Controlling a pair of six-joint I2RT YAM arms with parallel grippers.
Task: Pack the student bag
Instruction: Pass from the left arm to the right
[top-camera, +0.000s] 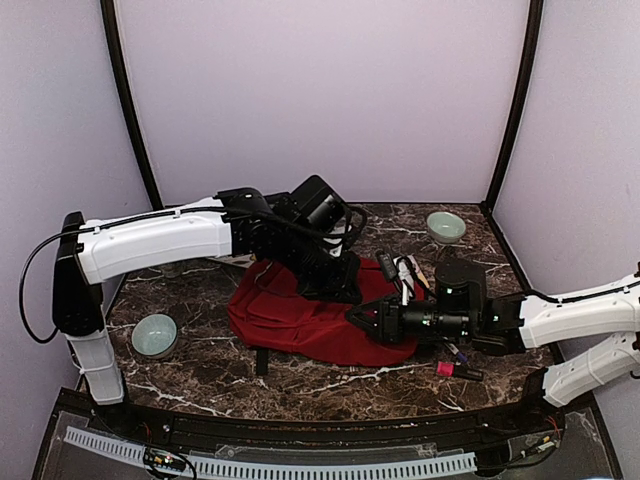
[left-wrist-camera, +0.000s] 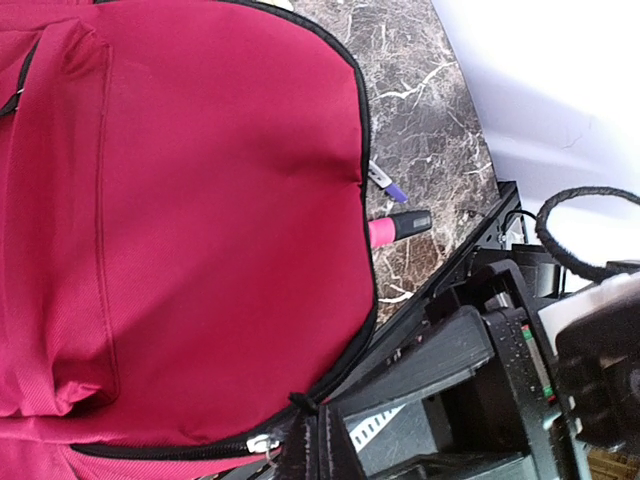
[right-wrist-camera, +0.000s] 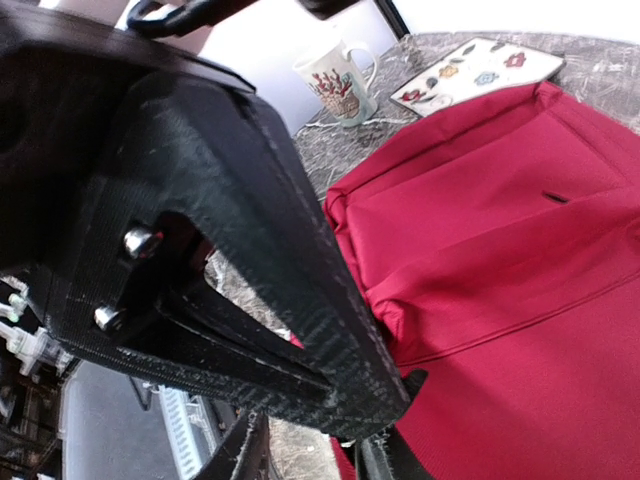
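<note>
Dark marble table (top-camera: 300, 385); student bag (top-camera: 300, 322); left gripper pinched shut on its edge; right gripper, partly open and closing; mug (right-wrist-camera: 340, 85) seen by right wrist only.

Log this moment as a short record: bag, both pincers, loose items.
bag: red, lying mid-table
left pincer: over the bag's far side; shut
right pincer: partly open at the bag's right edge, closing
bowls: left bowl near; right bowl far
pink marker: on the table, right of the bag
</note>
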